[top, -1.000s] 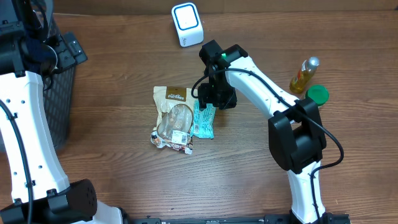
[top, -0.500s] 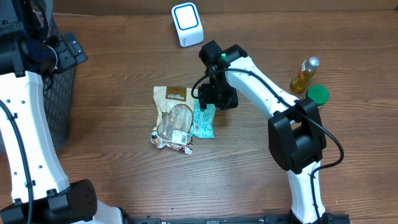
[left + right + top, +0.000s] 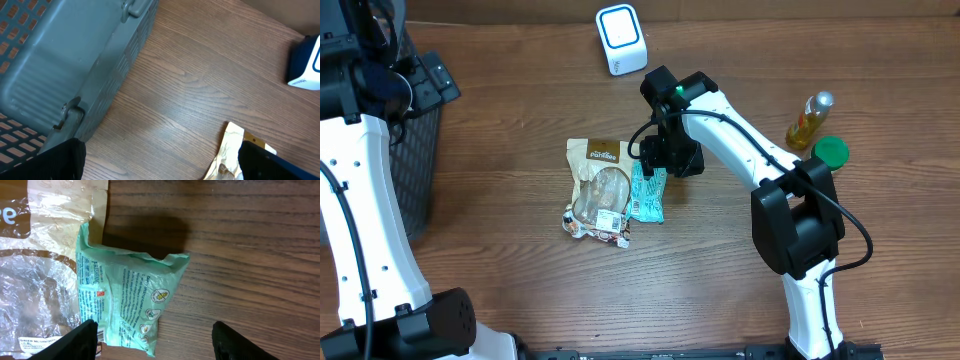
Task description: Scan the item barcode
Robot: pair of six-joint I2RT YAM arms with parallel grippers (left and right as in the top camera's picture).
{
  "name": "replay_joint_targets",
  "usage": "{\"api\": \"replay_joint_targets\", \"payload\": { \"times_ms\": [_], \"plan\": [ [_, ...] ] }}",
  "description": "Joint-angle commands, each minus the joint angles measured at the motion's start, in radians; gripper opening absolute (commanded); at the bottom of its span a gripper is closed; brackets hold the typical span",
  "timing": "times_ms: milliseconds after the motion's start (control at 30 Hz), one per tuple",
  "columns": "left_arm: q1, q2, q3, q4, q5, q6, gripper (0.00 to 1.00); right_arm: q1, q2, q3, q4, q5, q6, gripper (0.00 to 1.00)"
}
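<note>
At table centre, the right gripper (image 3: 665, 158) hangs over the mint-green packet (image 3: 127, 305), its fingers (image 3: 82, 340) spread well apart on either side and gripping nothing. The packet lies flat on the wooden table (image 3: 240, 255), one edge against a tan snack bag (image 3: 600, 185). The left gripper (image 3: 160, 167), beside the grey basket (image 3: 60, 65), is fully open and empty.

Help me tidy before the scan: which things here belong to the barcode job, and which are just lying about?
For the job:
green packet, lying below the open right gripper
white scanner
tan snack bag beside the packet, probably another item to scan

Lying about:
oil bottle
green lid
grey basket
</note>
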Motion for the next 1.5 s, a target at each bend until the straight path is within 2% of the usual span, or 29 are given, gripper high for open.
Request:
{"api": "replay_joint_targets", "payload": {
  "times_ms": [0, 67, 133, 167, 233, 433, 567, 633, 700, 767, 833, 1167, 1467],
  "plan": [
    [-0.001, 0.005, 0.008, 0.002, 0.002, 0.003, 1.0, 0.003, 0.004, -0.004, 0.008, 0.026, -0.003, 0.7],
    [-0.001, 0.005, 0.008, 0.002, 0.002, 0.003, 1.0, 0.003, 0.004, -0.004, 0.015, 0.046, -0.003, 0.67],
    [-0.001, 0.005, 0.008, 0.002, 0.002, 0.003, 1.0, 0.003, 0.004, -0.004, 0.041, 0.048, -0.003, 0.55],
    [-0.001, 0.005, 0.008, 0.002, 0.002, 0.003, 1.0, 0.003, 0.004, -0.004, 0.052, 0.047, -0.002, 0.44],
    [-0.001, 0.005, 0.008, 0.002, 0.002, 0.003, 1.0, 0.003, 0.004, -0.004, 0.055, 0.047, 0.006, 0.33],
    [-0.001, 0.005, 0.008, 0.002, 0.002, 0.003, 1.0, 0.005, 0.005, -0.039, 0.055, 0.047, 0.015, 0.36],
    [-0.001, 0.005, 0.008, 0.002, 0.002, 0.003, 1.0, 0.005, 0.005, -0.125, 0.14, 0.032, 0.039, 0.4],
    [-0.001, 0.005, 0.008, 0.002, 0.002, 0.003, 1.0, 0.005, 0.005, -0.166, 0.198, 0.02, 0.039, 0.36],
    [-0.001, 0.005, 0.008, 0.002, 0.002, 0.003, 1.0, 0.004, 0.005, -0.191, 0.228, 0.021, 0.038, 0.27],
    [-0.001, 0.005, 0.008, 0.002, 0.002, 0.003, 1.0, -0.004, 0.005, -0.192, 0.223, 0.022, 0.038, 0.18],
    [-0.001, 0.005, 0.008, 0.002, 0.002, 0.003, 1.0, -0.021, -0.002, -0.19, 0.211, 0.027, 0.038, 0.14],
    [-0.001, 0.005, 0.008, 0.002, 0.002, 0.003, 1.0, -0.172, -0.045, -0.188, 0.203, 0.007, 0.063, 0.11],
    [-0.001, 0.005, 0.008, 0.002, 0.002, 0.003, 0.99, -0.172, -0.114, -0.164, 0.15, -0.032, 0.05, 0.27]
  ]
}}
